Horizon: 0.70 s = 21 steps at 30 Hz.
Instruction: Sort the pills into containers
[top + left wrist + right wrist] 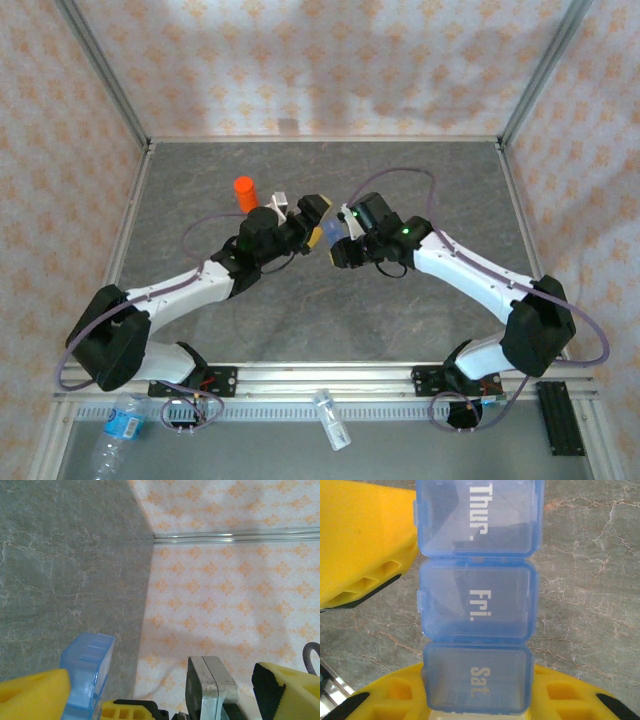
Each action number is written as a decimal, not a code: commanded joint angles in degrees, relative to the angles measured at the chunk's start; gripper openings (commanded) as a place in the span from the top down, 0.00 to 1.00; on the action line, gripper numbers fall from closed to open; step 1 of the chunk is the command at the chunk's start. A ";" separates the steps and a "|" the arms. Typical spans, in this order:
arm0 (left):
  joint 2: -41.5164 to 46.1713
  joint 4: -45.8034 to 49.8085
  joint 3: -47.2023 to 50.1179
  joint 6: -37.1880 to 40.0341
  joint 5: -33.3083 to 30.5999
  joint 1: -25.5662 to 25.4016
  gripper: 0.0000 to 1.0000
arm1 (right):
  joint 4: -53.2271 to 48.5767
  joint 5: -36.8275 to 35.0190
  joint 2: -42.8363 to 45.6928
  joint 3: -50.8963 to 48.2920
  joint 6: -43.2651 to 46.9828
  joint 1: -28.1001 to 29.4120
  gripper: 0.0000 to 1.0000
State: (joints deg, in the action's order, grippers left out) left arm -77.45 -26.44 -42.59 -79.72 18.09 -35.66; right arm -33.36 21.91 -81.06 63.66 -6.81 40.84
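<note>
Pill-organizer strip (477, 610), translucent blue plastic with square compartments in a row, is just right of the orange cylindrical vial (244, 190), between the two arms. Lids marked Thur., Fri. and Sat. all look closed. It's lifted off the grey marbled tabletop (420, 180).

Right gripper (477, 702): clamped on the Sat. end, yellow fingers either side of that compartment.
Left gripper (160, 695): spread wide, holding nothing. One yellow finger (360, 540) is just beside the Thur. compartment, on the strip's vial side. Can't tell if it's touching.

My read: the step in hand is passing the strip from the right to the left. To do it well:
- the right needs a firm hold, because its grip is at the far end from Thur. and any push there levers the strip
- small lid tabs show on the vial-side edge, so grip the whole box rather than catching one with a fingertip
- close the left slowly so the strip doesn't twist out
- hold the strip level, clear of the vial
</note>
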 commanded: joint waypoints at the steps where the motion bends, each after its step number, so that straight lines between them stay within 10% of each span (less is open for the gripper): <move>1: -0.52 -2.88 -2.14 -0.66 0.54 -0.74 0.05 | -0.65 0.48 -0.22 0.94 0.39 0.39 0.75; 21: -0.07 -3.92 -2.15 -1.58 0.19 -1.77 0.05 | -1.02 -1.36 -2.52 0.68 0.32 0.38 0.77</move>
State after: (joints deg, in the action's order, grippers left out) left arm -78.17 -26.46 -43.27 -80.58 17.63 -36.53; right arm -33.52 21.02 -82.89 63.66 -6.81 40.84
